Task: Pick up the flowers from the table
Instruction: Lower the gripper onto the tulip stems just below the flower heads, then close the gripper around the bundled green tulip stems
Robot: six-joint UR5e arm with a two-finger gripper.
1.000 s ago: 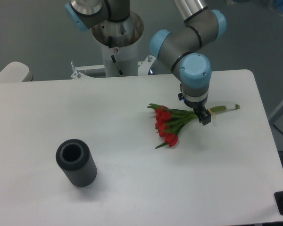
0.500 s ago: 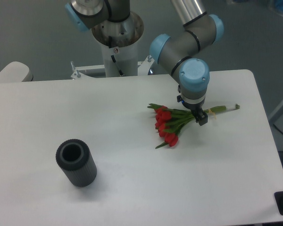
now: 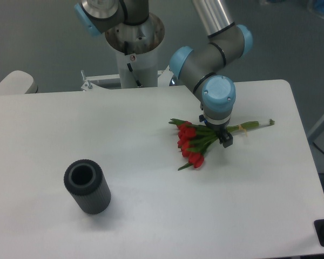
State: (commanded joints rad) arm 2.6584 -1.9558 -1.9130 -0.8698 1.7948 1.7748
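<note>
The small bunch of red tulip buds with thin green stems (image 3: 195,141) lay right of centre on the large white table (image 3: 151,216). The black two-finger gripper (image 3: 222,137) sat over the stems; whether its fingers were parted could not be told. The bunch was probably light, limp and easily crushed, so the gathered stems beside the yellow tie looked the best hold.

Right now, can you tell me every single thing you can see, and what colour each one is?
bunch of red tulip buds with green leaves and thin stems: one, red and green, lying on the table right of centre
dark grey ribbed hollow cylinder: one, dark grey, front left of the table
large white flat-topped table: one, white, filling most of the view
robot arm: one, grey with light blue caps, reaching down from the back
claw: one, black, low over the stems
</note>
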